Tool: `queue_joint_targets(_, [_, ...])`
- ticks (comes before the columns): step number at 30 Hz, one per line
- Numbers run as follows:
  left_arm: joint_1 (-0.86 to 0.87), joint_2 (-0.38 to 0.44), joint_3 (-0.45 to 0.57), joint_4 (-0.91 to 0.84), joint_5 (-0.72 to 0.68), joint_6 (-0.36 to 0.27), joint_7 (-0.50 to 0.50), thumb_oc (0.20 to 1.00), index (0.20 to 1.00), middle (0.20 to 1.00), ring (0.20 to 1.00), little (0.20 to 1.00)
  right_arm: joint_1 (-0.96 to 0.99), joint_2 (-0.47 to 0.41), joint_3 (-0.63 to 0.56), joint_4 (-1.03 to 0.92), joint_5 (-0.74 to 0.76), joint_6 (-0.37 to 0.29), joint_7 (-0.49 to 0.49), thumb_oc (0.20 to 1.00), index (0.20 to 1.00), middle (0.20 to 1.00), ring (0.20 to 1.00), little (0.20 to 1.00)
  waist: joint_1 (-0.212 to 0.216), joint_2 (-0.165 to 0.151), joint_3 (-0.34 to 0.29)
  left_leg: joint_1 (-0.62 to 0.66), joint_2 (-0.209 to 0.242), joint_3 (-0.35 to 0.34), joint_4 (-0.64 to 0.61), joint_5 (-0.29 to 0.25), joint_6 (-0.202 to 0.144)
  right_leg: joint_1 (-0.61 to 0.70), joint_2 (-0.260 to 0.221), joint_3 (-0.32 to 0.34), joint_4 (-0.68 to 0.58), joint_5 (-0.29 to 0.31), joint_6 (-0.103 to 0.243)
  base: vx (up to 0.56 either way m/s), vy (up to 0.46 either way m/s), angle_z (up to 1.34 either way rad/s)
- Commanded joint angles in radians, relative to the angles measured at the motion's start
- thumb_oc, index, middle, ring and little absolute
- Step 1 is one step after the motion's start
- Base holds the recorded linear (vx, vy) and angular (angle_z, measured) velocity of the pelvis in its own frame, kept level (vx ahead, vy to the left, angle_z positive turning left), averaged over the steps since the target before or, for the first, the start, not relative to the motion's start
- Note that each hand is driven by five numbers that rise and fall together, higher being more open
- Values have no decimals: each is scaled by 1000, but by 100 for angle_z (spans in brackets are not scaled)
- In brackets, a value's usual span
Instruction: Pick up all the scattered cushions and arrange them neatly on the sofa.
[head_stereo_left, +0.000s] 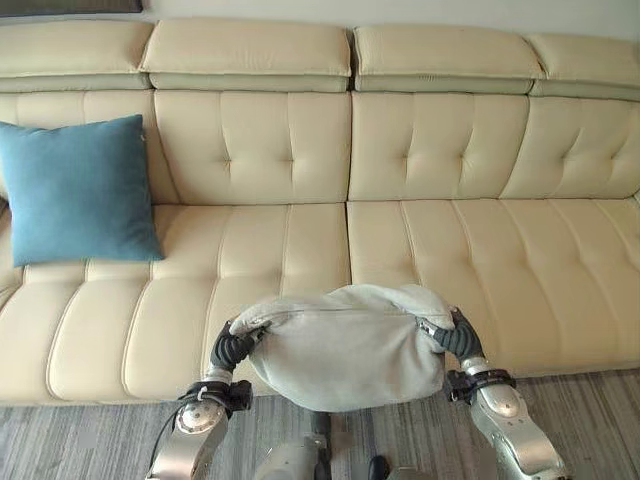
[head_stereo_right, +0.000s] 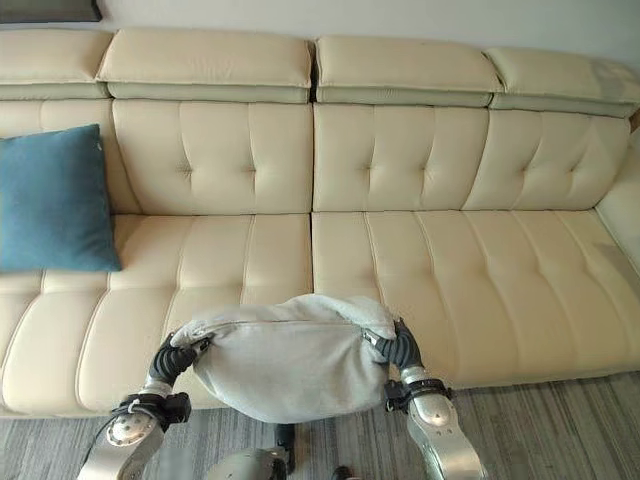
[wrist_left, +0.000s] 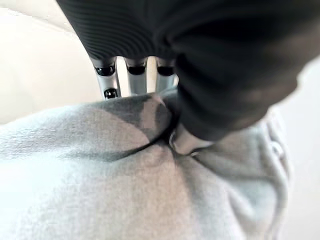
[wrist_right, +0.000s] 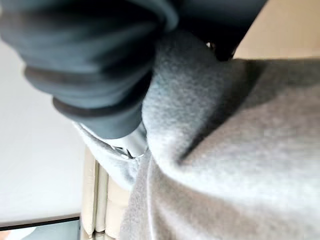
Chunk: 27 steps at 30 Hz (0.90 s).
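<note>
Grey cushion (head_stereo_left: 345, 355) held at the sofa's (head_stereo_left: 520, 270) front edge.
I've got left hand (head_stereo_left: 232, 347) and right hand (head_stereo_left: 452, 338) fingers clamped on its ends; blue cushion (head_stereo_left: 78, 190) leans far left.

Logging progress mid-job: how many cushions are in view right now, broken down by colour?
Blue square fabric cushion, propped against the backrest at the left end of the cream leather sofa: 1
Grey fleecy cushion, held between the left hand and right hand at the seat's front edge: 1
Total: 2
</note>
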Motion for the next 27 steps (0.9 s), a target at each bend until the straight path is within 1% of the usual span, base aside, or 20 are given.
queue_joint_targets(1, [-2,37,74,-73,32,-65,19,200,200,200,200,200,-90,34,-31,-102,33,-106,19,200,200,200,200,200,24,-5,-25,-37,68,-71,67,-80,-78,-16,50,-17,4,126,17,110,116,-62])
queue_joint_targets(2, [-2,34,76,-72,24,-76,23,200,200,200,200,200,-106,30,-17,-101,44,-107,29,200,200,200,200,200,8,16,-8,-10,72,-86,56,-94,-78,-104,29,-48,-42,128,-6,155,26,-56])
queue_joint_targets(3, [0,29,77,-72,26,-79,21,200,200,200,200,200,-113,21,-10,-101,43,-107,35,200,200,200,200,200,-7,26,0,11,70,-101,49,-105,-79,-155,27,-52,-81,156,-1,214,-13,-28])
queue_joint_targets(4, [1,25,77,-71,27,-82,22,200,200,200,200,200,-115,17,-6,-101,41,-107,37,200,200,200,200,200,-14,28,6,25,68,-111,46,-111,-82,-173,26,-50,-109,172,2,248,-101,-5])
queue_joint_targets(5, [-4,24,70,-68,32,-81,23,200,200,200,200,200,-106,9,-8,-104,30,-101,36,200,200,200,200,200,-28,20,17,43,56,-137,54,-123,-89,-160,33,-26,-159,183,5,247,-200,55])
queue_joint_targets(6, [-16,18,68,-65,34,-88,22,200,200,200,200,200,-110,7,-7,-107,31,-110,40,200,200,200,200,200,-27,11,17,46,55,-147,59,-129,-98,-150,29,-28,-170,204,8,307,-347,57])
queue_joint_targets(7, [-29,8,53,-65,30,-92,21,200,200,200,200,200,-112,-1,-8,-105,41,-113,36,200,200,200,200,200,-35,8,9,50,65,-172,57,-129,-115,-124,33,-53,-204,214,-3,284,-383,92])
queue_joint_targets(8, [-36,5,48,-68,31,-93,20,200,200,200,200,200,-117,-11,-10,-112,38,-113,35,200,200,200,200,200,-33,10,1,57,75,-182,47,-123,-127,-106,39,-78,-216,205,-10,241,-324,101])
queue_joint_targets(10, [-56,2,40,-68,28,-95,30,200,200,200,200,200,-134,-20,-9,-117,35,-115,27,200,200,200,200,200,-37,16,-4,64,82,-199,29,-112,-137,-92,45,-103,-224,194,-17,125,-165,116])
queue_joint_targets(12, [-146,-2,5,-64,44,-104,65,200,200,200,200,200,-213,-40,9,-110,13,-118,-7,200,200,200,200,200,-43,24,-16,80,94,-212,-15,-88,-156,-79,58,-133,-234,172,-33,157,-160,59])
queue_joint_targets(13, [-164,-2,-1,-65,47,-106,72,200,200,200,200,200,-230,-43,15,-106,5,-116,-13,200,200,200,200,200,-45,25,-21,86,96,-212,-27,-83,-158,-74,60,-138,-239,168,-34,137,-101,13])
queue_joint_targets(21, [-284,-14,-47,-20,50,-107,128,200,200,200,200,200,-346,-45,55,-52,-37,-99,-64,200,200,200,200,200,-53,30,-42,135,99,-207,-94,-60,-169,-38,73,-141,-265,158,-36,79,-26,1])
queue_joint_targets(24, [-382,-13,-87,59,80,-102,166,200,200,200,200,200,-424,-32,85,28,-43,-92,-101,200,200,200,200,200,-61,33,-50,153,100,-200,-119,-52,-173,-21,76,-140,-284,161,-36,64,-3,-1])
queue_joint_targets(27, [-470,-11,-124,152,89,-95,192,200,200,200,200,200,-477,-13,106,108,-37,-85,-129,200,200,200,200,200,-68,34,-45,146,99,-197,-124,-48,-175,-28,78,-135,-290,167,-33,0,0,0])
